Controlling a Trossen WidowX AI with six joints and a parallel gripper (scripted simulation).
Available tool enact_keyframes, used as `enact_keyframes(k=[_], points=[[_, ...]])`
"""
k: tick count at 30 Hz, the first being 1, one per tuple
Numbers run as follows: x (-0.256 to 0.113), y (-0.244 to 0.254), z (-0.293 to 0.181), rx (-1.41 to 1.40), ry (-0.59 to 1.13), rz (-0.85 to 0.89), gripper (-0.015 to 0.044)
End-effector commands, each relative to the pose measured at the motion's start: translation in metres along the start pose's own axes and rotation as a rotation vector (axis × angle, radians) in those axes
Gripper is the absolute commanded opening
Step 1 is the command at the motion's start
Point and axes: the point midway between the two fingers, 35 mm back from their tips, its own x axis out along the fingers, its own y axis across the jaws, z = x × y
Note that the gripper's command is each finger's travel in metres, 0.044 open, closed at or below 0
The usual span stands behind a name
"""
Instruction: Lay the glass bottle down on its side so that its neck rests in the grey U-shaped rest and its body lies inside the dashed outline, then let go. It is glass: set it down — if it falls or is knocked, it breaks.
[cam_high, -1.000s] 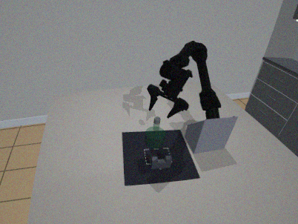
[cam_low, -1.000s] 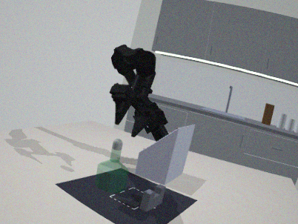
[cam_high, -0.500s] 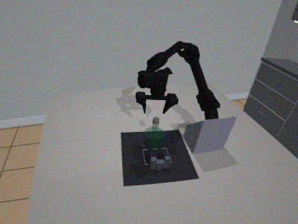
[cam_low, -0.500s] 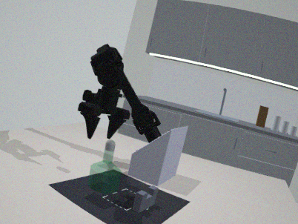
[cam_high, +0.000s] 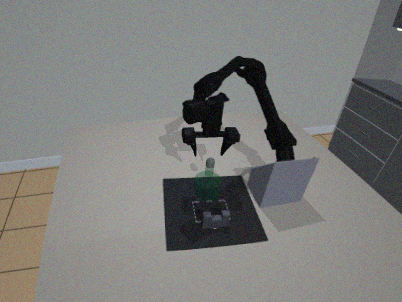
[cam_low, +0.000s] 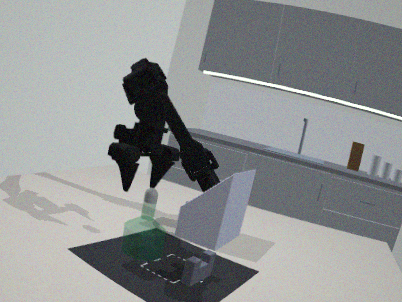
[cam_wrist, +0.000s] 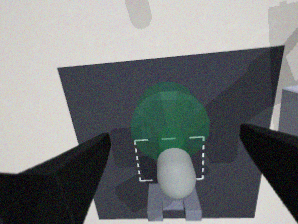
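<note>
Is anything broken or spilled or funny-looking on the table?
No, nothing looks broken or spilled. The green glass bottle stands upright on the dark mat, and the grey U-shaped rest sits there too. The bottle isn't lying down yet, but that's not damage.

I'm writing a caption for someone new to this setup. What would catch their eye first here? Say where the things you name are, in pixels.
Probably the black arm, its open gripper (cam_high: 209, 152) (cam_low: 138, 189) (cam_wrist: 172, 134) poised above the green glass bottle (cam_high: 208, 186) (cam_low: 143, 239) (cam_wrist: 170, 112), which stands upright on a dark mat (cam_high: 180, 237) (cam_low: 95, 250) (cam_wrist: 90, 90). Next, the pale slanted panel (cam_high: 290, 182) (cam_low: 205, 215) beside the mat, then the grey U-shaped rest (cam_high: 216, 220) (cam_low: 197, 270) (cam_wrist: 156, 200) by the dashed outline.
</note>
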Motion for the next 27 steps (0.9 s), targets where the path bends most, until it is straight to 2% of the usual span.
enact_keyframes(k=[1, 20, 27], points=[[0.0, 0.0, -0.007, 0.006, 0.005, -0.002, 0.044], [0.0, -0.001, -0.036, 0.007, 0.005, -0.002, 0.044], [0.0, -0.001, -0.036, 0.007, 0.005, -0.002, 0.0256]])
